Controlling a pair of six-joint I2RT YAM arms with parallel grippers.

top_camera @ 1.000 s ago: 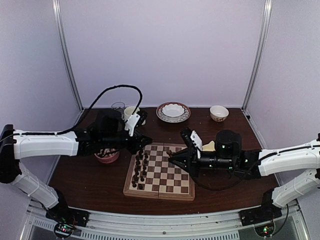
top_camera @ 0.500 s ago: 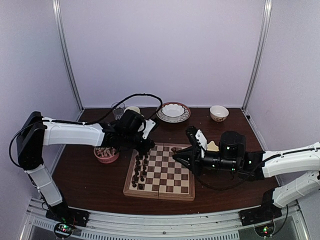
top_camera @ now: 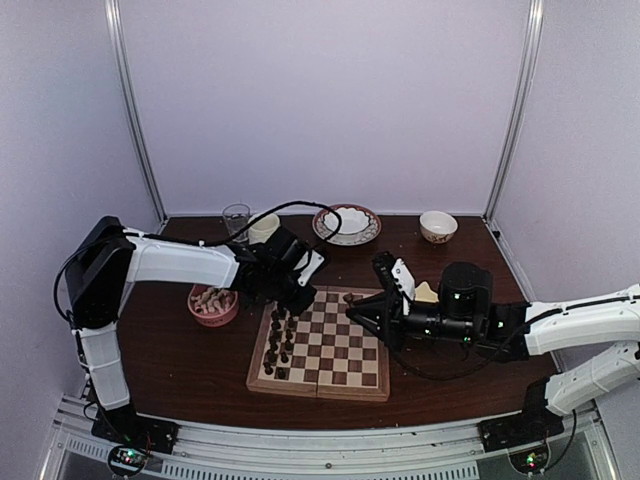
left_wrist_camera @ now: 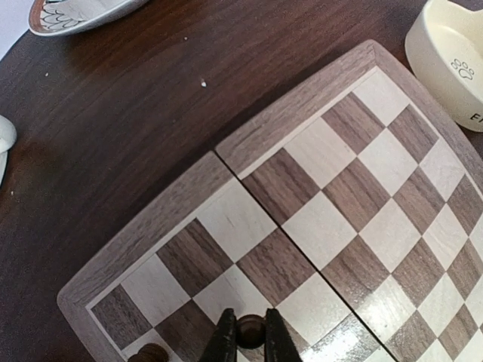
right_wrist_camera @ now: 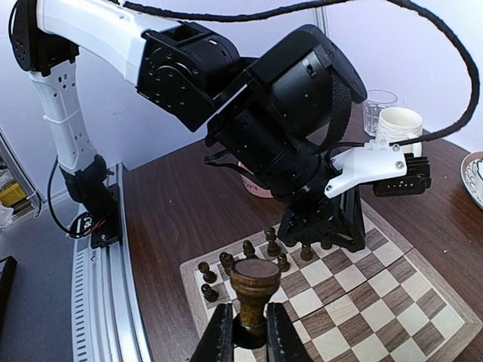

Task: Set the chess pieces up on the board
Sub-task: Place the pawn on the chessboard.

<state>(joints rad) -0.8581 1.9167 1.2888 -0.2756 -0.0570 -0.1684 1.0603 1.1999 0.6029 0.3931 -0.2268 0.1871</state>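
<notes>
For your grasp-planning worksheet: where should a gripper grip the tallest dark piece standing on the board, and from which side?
Probably its narrow neck just under the head, coming straight down from above. The tallest dark piece stands upright among close neighbours on the board, so a sideways approach would likely knock them.

Both white-and-black arms (top_camera: 185,262) reach inward; left gripper (left_wrist_camera: 250,339) clamps a dark brown turned chess piece (left_wrist_camera: 250,329), right gripper (right_wrist_camera: 251,332) a second dark piece (right_wrist_camera: 254,280).
</notes>
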